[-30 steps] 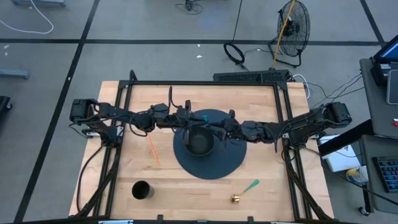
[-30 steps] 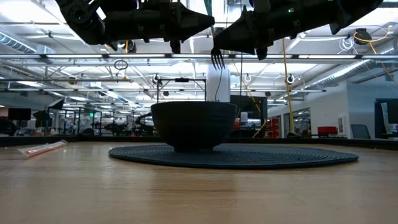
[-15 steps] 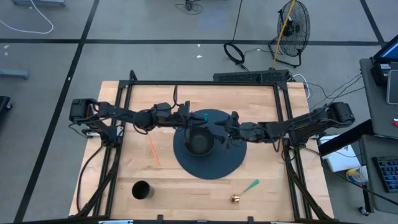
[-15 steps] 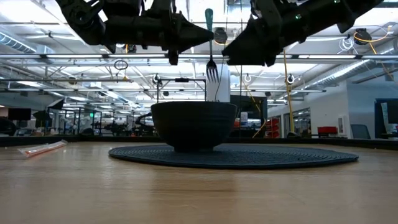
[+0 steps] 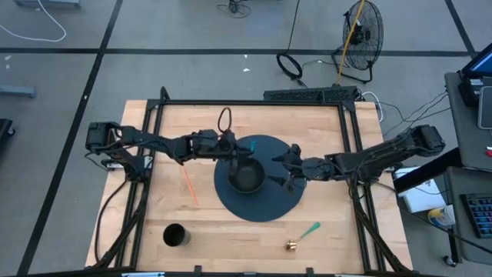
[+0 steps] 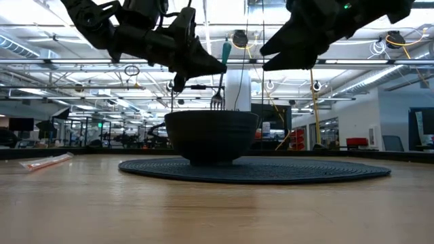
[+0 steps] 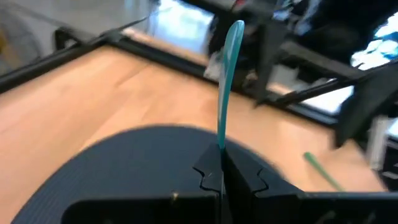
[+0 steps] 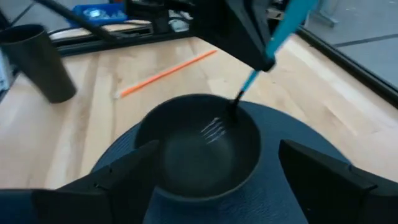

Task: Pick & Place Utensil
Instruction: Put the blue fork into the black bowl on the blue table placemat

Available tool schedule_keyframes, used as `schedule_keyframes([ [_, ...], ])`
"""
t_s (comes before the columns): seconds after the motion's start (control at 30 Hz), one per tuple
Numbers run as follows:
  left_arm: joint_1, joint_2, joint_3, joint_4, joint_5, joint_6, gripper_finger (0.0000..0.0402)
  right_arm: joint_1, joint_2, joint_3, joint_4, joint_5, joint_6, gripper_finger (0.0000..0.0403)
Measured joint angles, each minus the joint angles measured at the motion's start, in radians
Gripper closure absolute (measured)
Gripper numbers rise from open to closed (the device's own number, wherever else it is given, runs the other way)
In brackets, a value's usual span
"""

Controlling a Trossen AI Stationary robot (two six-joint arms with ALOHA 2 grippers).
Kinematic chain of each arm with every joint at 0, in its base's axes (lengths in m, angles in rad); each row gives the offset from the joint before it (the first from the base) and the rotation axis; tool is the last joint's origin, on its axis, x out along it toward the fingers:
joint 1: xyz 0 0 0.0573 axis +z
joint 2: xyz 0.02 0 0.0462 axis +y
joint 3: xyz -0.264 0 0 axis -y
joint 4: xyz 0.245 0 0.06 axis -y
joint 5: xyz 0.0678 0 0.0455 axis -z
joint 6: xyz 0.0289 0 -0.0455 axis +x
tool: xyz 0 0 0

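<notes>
A teal-handled fork (image 6: 222, 61) hangs tines-down over a dark bowl (image 5: 246, 178) that stands on a round dark placemat (image 5: 265, 206) at the table's middle. My left gripper (image 6: 221, 68) reaches in from the left above the bowl's far-left rim, shut on the fork. In the right wrist view the tines (image 8: 214, 128) sit over the bowl's (image 8: 199, 158) inside. To the right of the bowl my right gripper (image 5: 283, 164) is open and holds nothing. My left gripper pinches the fork's teal handle (image 8: 268, 57) about midway along it between its two fingers. The fingers come from the table's left, nearly level, and lie across the handle. The fork hangs tilted, handle end (image 7: 235, 28) up and tines at the bowl's rim (image 6: 217, 103).
An orange stick (image 5: 189, 187) lies on the wood left of the placemat. A dark cup (image 5: 175, 235) stands near the front left. A green utensil (image 5: 310, 230) and a small gold piece (image 5: 291, 245) lie near the front right. A black frame borders the table.
My right gripper has opened, let go of the fork and drawn back toward the table's right edge. My left gripper keeps the fork, has tipped downward and rolled, and the fork has sunk from upright to tilted, its tines down to the bowl's rim.
</notes>
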Motion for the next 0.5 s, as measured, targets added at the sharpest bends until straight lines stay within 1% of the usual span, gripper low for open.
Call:
schedule_keyframes([
  [0.13, -0.026, 0.000, 0.000, -0.066, -0.122, -0.010, 0.0399, 0.043, -0.024, 0.000, -0.045, 0.004, 0.021, 0.0087],
  [0.23, -0.035, 0.000, 0.000, -0.080, -0.158, -0.036, 0.0399, 0.072, -0.045, 0.000, -0.088, 0.016, 0.045, 0.0089],
  [0.4, -0.038, 0.000, 0.000, -0.098, -0.213, -0.079, 0.0399, 0.136, -0.079, 0.000, -0.144, 0.124, 0.076, 0.0089],
  [0.5, -0.047, 0.018, 0.000, -0.094, -0.239, -0.107, 0.0398, 0.182, -0.094, 0.000, -0.142, 0.184, 0.075, 0.0089],
])
